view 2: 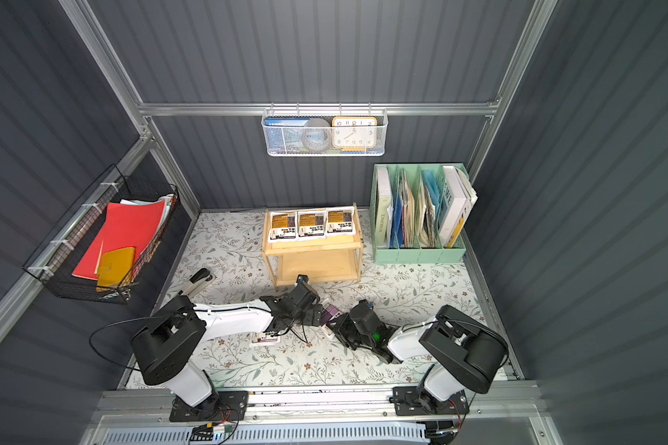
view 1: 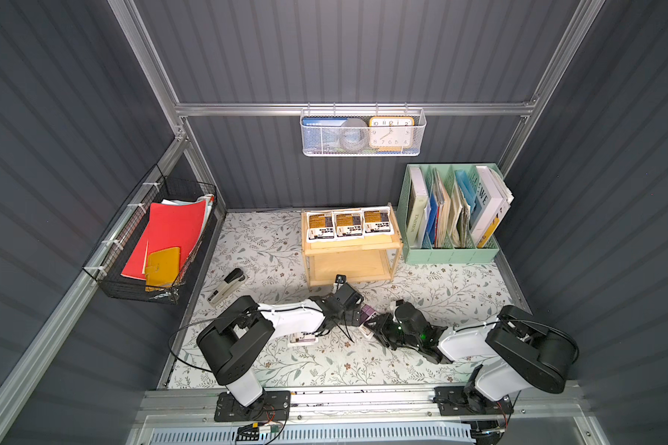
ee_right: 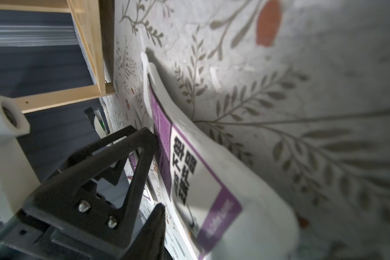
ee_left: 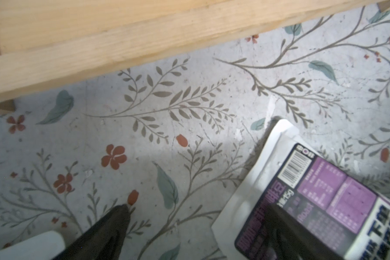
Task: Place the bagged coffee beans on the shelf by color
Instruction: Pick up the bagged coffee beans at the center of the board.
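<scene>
At the left wall hung a black wire basket [view 1: 139, 294] holding a red folder and a mustard wallet. On the floral table [view 1: 270, 246] below it lay a grey-and-black stapler [view 1: 226, 287]. A flat, glossy, rectangular purple-labelled pouch [view 1: 303, 340] lay partly under the left forearm, its long axis running front to back.

The light-wood shelf [view 1: 350, 249], two tiers with slim posts and a raised rim, stood toward the back. Three orange-labelled pouches [view 1: 348, 224] lay flat side by side on its top tray, long axes front to back, orange ends toward the back wall.

In front of the shelf the left fingers [ee_left: 115, 222] were spread wide. One black tip was over bare table; the other, blurred, was over a second purple-labelled pouch [ee_left: 336, 195]. That pouch curled up off the table, its long axis aimed at the shelf, its blank sealed end leading and touching the table. Of the right fingers [ee_right: 155, 225] only one showed, just beside the pouch's printed face; whether they pinched it could not be told.

At the right stood a mint-green plastic lattice organizer [view 1: 450, 254] packed with books.
</scene>
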`<action>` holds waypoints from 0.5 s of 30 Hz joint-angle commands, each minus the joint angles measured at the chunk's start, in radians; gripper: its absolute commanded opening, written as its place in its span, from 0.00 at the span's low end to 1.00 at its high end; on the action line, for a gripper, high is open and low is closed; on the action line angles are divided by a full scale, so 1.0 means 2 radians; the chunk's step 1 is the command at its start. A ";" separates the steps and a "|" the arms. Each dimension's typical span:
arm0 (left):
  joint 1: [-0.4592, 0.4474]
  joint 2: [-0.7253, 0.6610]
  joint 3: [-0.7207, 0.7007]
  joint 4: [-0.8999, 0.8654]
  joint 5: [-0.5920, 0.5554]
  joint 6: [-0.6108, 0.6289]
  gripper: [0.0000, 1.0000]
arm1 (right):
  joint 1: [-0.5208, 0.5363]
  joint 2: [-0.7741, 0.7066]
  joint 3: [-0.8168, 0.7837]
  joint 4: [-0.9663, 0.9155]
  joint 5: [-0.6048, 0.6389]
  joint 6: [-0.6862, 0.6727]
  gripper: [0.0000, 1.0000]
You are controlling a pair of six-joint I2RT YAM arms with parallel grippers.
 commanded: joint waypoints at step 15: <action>-0.003 -0.182 -0.008 -0.089 -0.025 -0.060 1.00 | 0.013 -0.098 -0.002 -0.166 0.012 -0.004 0.00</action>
